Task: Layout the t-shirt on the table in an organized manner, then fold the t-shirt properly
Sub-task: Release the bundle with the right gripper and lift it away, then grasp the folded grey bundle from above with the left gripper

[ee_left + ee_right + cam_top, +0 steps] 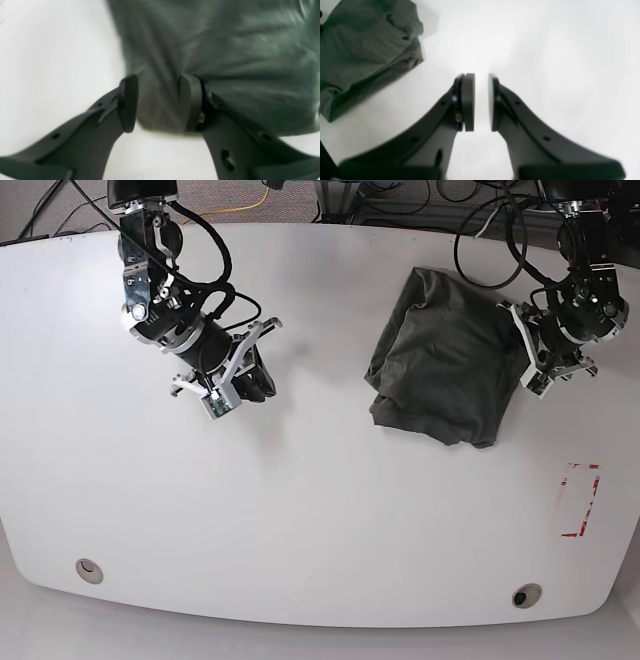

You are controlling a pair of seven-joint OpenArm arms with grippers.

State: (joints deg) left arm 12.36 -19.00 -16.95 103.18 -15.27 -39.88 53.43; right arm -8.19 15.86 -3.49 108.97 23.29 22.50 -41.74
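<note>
- The shirt (445,355) lies bunched in a heap on the far right of the table (320,520), not spread at all, so laying it out is not yet done and folding has to wait.
- My left gripper (158,102) sits at the heap's right edge in the base view. I judge it is there to take hold of a hem or corner, since pulling an edge outward is how the heap opens up.
- Its jaws stand apart, about half open, with a lobe of cloth below them. Both pads are in the air, well above the fabric. I am not clamped on the shirt.
- The wrist view is blurred, so I cannot tell which part of the shirt this lobe is.
- My right gripper (481,102) hangs over bare table on the left, well apart from the shirt, holding nothing. Its pads are nearly together, with a narrow slit between them.
- I judge it is parked there out of the way.
</note>
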